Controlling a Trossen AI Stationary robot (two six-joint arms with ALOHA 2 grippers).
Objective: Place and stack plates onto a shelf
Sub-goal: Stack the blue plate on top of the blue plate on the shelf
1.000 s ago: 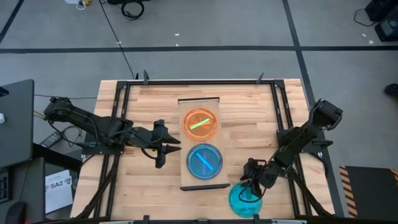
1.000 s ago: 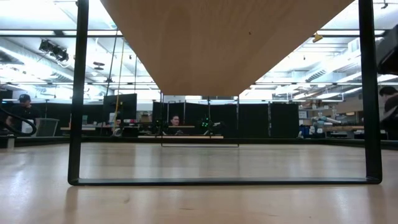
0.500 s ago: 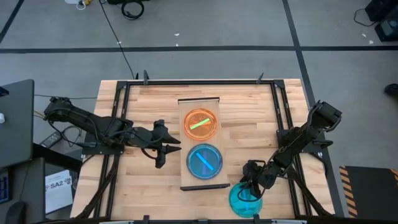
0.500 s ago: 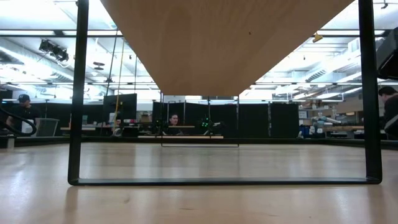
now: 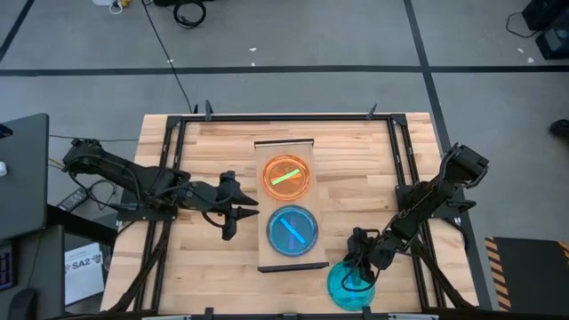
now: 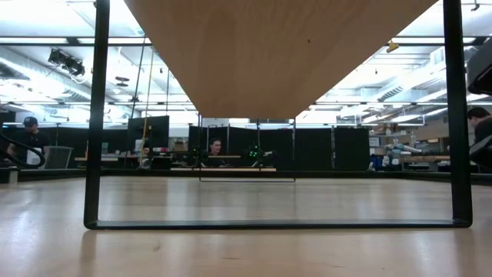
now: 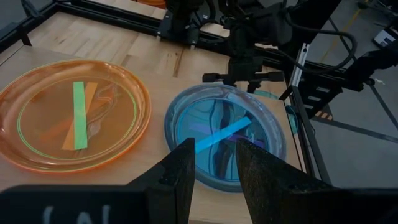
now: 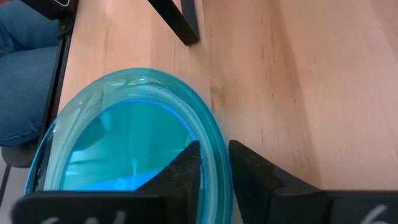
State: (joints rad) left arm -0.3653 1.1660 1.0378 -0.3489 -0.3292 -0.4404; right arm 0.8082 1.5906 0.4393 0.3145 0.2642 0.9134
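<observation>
Only readable writing from my station is "SA2" on a white sheet (image 5: 86,263) lying on the floor off the table's left side; the smaller print under it is too tiny to make out.

On the shelf (image 5: 289,203) there's an orange plate (image 5: 287,177) with a lime green strip on it at the far end, and a blue plate (image 5: 292,230) at the near end. In the left wrist view the orange plate (image 7: 73,114) and blue plate (image 7: 226,135) sit just beside each other, rims close but not touching as far as I can tell.

A cyan plate (image 5: 350,284) sits on the table (image 5: 356,160) at the near edge, just off the shelf's near right corner. The right gripper (image 5: 359,263) is down on it, and in the right wrist view its fingers (image 8: 184,169) straddle the rim of the cyan plate (image 8: 130,140), one inside and one outside, close on it. Can't confirm they're actually pinching.

The left gripper (image 5: 241,213) waits just left of the shelf, fingers slightly apart, holding nothing.

The low view is mostly blocked by the shelf's underside (image 6: 280,50) and its dark frame (image 6: 94,115), so no plates show there. Beyond it a person (image 6: 23,135) sits far off, and blue-jeaned legs (image 8: 28,68) show past the table edge in the right wrist view.
</observation>
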